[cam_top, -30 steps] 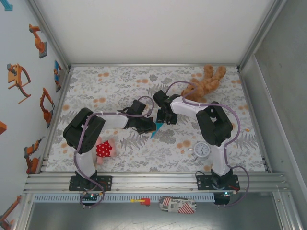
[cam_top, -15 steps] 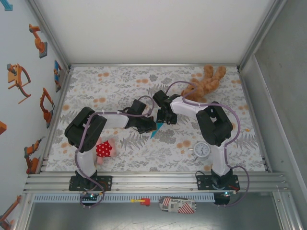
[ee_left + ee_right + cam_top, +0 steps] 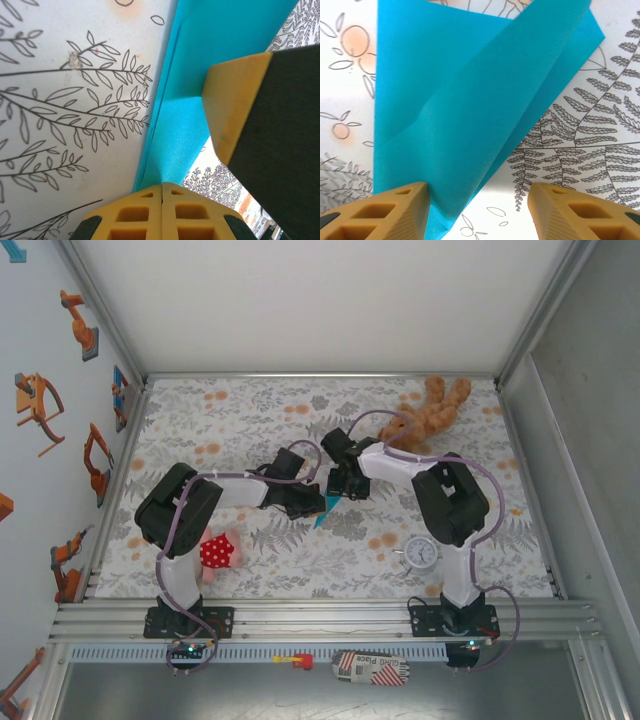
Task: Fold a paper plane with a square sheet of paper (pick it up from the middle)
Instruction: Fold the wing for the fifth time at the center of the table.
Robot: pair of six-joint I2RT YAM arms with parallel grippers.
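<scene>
Two arms reach over the floral surface (image 3: pixel 250 410) and meet near its middle, the left arm (image 3: pixel 225 490) coming from the near left and the right arm (image 3: pixel 440 490) from the near right. I see the brown teddy bear (image 3: pixel 425 415) lying at the far right, apart from both. The turquoise paper (image 3: pixel 322 512) is at the middle of the surface between the two wrists, folded, with a crease along it and one flap raised. On my left wrist camera the left jaws are pressed fully together, and the paper (image 3: pixel 200 65) narrows down into the seam where the fingertips (image 3: pixel 150 212) meet, so it is pinched there. On the right wrist camera the right jaws stand roughly half apart and grip nothing; the paper (image 3: pixel 470 100) lies between them, its edge against one finger (image 3: pixel 395 210). A red white-spotted cloth thing (image 3: pixel 216 552) lies near left beside the left arm, and a small round white clock (image 3: pixel 421 553) sits near right.
</scene>
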